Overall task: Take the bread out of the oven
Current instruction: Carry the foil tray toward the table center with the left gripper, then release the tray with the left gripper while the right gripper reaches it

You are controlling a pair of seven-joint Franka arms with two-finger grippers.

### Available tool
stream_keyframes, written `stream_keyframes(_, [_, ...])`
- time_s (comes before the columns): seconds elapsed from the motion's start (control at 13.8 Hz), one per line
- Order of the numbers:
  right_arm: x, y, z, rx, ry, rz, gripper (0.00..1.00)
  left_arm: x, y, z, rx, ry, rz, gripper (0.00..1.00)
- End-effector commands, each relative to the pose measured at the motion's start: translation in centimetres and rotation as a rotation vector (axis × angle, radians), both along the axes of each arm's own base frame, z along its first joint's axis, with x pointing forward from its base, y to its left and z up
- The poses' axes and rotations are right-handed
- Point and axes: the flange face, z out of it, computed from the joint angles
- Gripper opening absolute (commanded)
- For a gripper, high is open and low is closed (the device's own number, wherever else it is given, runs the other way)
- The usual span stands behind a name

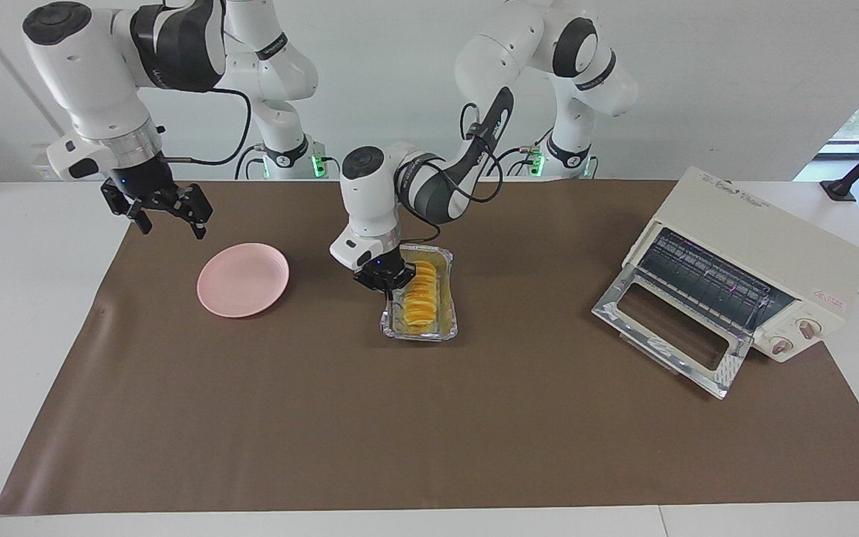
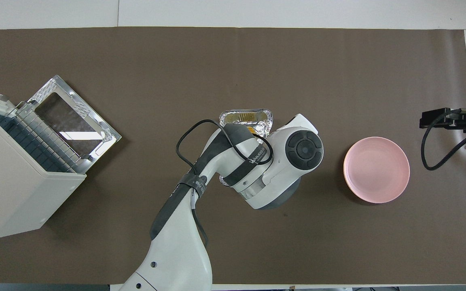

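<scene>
Facing view: the bread point(image 1: 423, 295) is seen lying in a crinkled foil tray point(image 1: 420, 333) on the brown mat point(image 1: 400, 418) of the table point(image 1: 27, 283), between the pink plate point(image 1: 243, 279) and the oven point(image 1: 754, 257), well apart from both. The oven is placed toward the left arm's end of the table, with its glass door point(image 1: 672, 328) folded down and its wire rack point(image 1: 705, 282) bare.

The left tool point(image 1: 387, 282) is clenched at the tray's rim on the side nearer to the pink plate; whether foil alone or foil with the loaf's end is pinched cannot be told. The right tool point(image 1: 168, 212) is held released over the table's edge near the plate, and that arm waits.

The loaf is judged light and soft, with ridged segments that may be dented or pulled apart by a hard squeeze. It is best taken across its short width near the middle, with gentle pressure. The foil tray is judged thin, easily bent and likely to slide on the mat, so a rim grasp may deform it.

In the overhead view most of the loaf is hidden by the left arm point(image 2: 253, 161). Lettering is printed on a band of that arm and on the oven's top, but neither can be read with confidence. A small label at the oven's corner is illegible.
</scene>
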Motion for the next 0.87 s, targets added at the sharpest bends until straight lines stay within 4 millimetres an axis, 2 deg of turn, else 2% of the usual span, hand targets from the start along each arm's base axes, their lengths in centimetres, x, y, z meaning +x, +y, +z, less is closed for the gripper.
stream_keyframes(0.0, [-0.8,0.0,-0.1,0.010,-0.017,-0.019,1.00,-0.4,0.3,-0.5,0.000,-0.032,-0.003,0.00])
stream_keyframes(0.07, [-0.8,-0.2,-0.3,0.011,-0.014,-0.022,1.00,-0.7,0.3,-0.9,0.005,-0.027,-0.004,0.00])
stream_keyframes(0.15, [-0.7,-0.1,-0.3,0.010,-0.024,-0.020,1.00,-1.1,0.2,-1.4,0.009,-0.028,-0.006,0.25])
stream_keyframes(0.22, [-0.7,0.0,-0.5,0.010,-0.027,-0.019,1.00,-1.1,0.2,-1.4,0.015,-0.039,-0.017,0.56])
stream_keyframes(0.29, [-0.7,0.2,-0.5,0.010,-0.027,-0.016,1.00,-1.1,0.2,-1.4,0.017,-0.042,-0.019,0.93])
stream_keyframes(0.36, [-0.7,0.1,-0.5,0.010,-0.026,-0.017,1.00,-0.9,0.3,-1.2,0.015,-0.044,-0.018,1.00])
stream_keyframes(0.51, [-0.8,0.0,-0.9,0.010,-0.020,-0.017,1.00,0.0,0.8,-0.4,0.009,-0.048,-0.014,1.00])
stream_keyframes(0.58, [-0.8,0.3,-0.9,0.010,-0.020,-0.011,1.00,0.7,1.2,1.3,-0.009,-0.052,-0.009,1.00])
stream_keyframes(0.8, [-0.2,2.5,-1.3,0.044,-0.021,0.015,1.00,1.5,1.9,2.6,-0.001,-0.041,0.008,1.00])
